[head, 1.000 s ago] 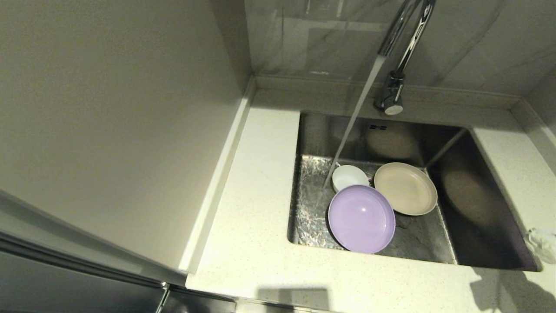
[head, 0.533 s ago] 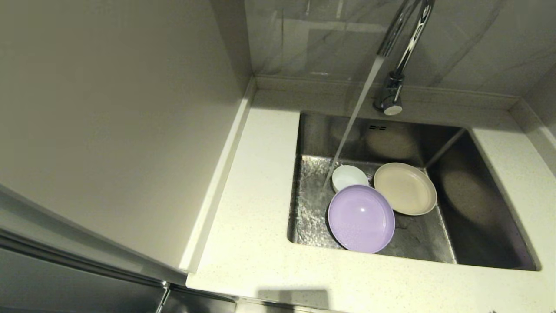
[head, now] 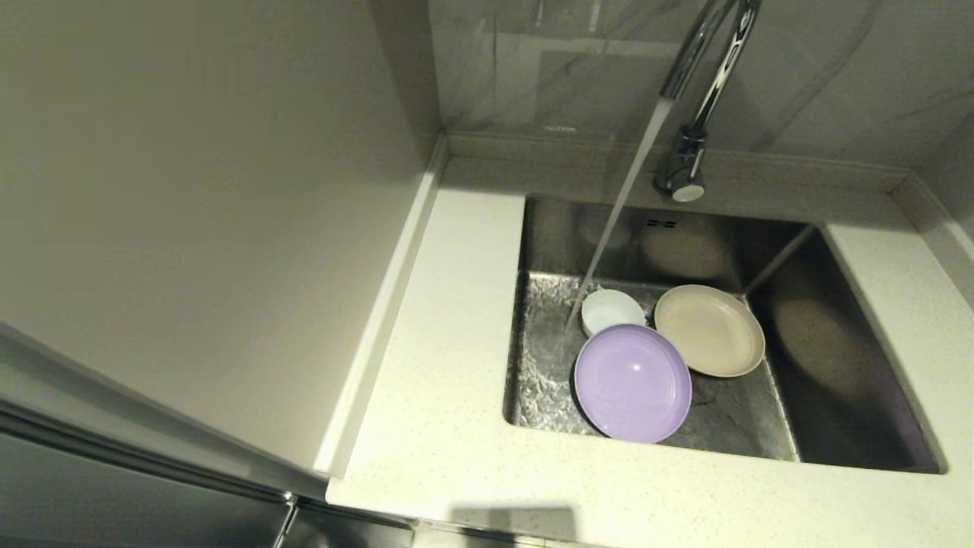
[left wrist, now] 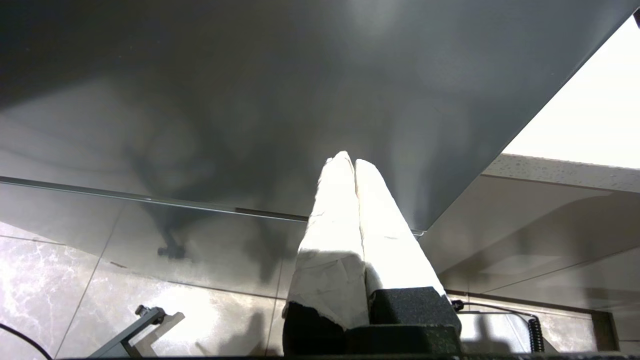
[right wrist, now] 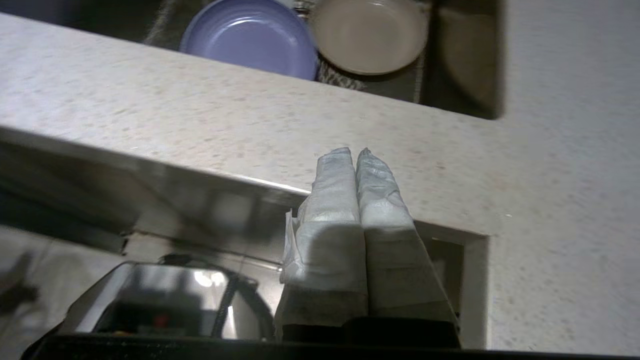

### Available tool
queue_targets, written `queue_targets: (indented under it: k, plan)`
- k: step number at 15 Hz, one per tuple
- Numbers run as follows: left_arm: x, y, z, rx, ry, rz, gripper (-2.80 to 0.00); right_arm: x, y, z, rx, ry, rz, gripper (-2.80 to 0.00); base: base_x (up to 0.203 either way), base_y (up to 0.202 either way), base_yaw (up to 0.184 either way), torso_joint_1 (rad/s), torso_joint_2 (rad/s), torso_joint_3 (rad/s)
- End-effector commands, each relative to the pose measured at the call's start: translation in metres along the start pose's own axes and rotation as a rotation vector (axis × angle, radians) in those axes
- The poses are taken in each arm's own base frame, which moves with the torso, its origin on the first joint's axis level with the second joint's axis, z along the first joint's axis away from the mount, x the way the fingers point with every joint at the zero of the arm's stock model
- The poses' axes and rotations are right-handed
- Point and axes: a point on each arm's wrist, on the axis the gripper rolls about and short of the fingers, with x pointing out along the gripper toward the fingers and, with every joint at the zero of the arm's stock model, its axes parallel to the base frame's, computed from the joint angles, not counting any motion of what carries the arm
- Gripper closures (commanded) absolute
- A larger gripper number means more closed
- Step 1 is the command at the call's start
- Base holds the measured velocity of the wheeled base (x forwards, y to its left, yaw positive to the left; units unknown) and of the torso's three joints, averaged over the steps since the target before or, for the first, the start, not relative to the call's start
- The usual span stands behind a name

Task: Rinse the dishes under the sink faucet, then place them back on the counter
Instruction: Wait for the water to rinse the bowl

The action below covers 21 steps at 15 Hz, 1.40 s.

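Note:
All three dishes lie in the steel sink (head: 837, 365): the lavender plate (head: 633, 383) at the front, the beige plate (head: 709, 329) behind it to the right, the white bowl (head: 611, 310) behind it to the left. Water runs from the chrome faucet (head: 696, 91) onto the basin floor just left of the bowl. Neither gripper shows in the head view. My right gripper (right wrist: 355, 152) is shut and empty, low over the counter's (right wrist: 250, 125) front edge, with the lavender plate (right wrist: 250, 37) and beige plate (right wrist: 370, 35) beyond. Shut and empty too, my left gripper (left wrist: 349, 160) points at a dark cabinet front.
A tall pale cabinet side (head: 190, 228) walls off the counter's (head: 449, 396) left. The raised back edge (head: 578, 148) and grey marbled wall tiles (head: 578, 61) stand behind the sink. Counter strips run left, right and in front of the basin.
The right gripper, seen at the right edge a second ago, has dropped out of the head view. The dishes have not moved and the water keeps running.

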Motion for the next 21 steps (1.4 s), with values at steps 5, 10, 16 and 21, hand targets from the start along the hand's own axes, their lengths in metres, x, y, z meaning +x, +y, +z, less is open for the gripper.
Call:
queue_targets:
  k: [5,10,16,21]
  plan:
    - [-0.0001,0.0000,0.0000,-0.001,-0.002,0.001,0.00,-0.0006,0.0003,-0.0031,0.003,-0.014,0.009,0.00,0.000,0.000,0.000,0.000,0.00,0.000]
    - [-0.0001,0.0000,0.0000,-0.001,-0.002,0.001,0.00,0.0016,0.0004,-0.0021,0.003,-0.071,0.009,0.00,0.000,0.000,0.000,0.000,0.00,0.000]
    - [-0.0001,0.0000,0.0000,-0.001,-0.002,0.001,0.00,0.0021,0.0004,-0.0029,0.014,-0.072,0.009,0.00,0.000,0.000,0.000,0.000,0.00,0.000]
    - [-0.0001,0.0000,0.0000,-0.001,-0.002,0.001,0.00,0.0021,0.0004,-0.0029,0.014,-0.072,0.009,0.00,0.000,0.000,0.000,0.000,0.00,0.000]
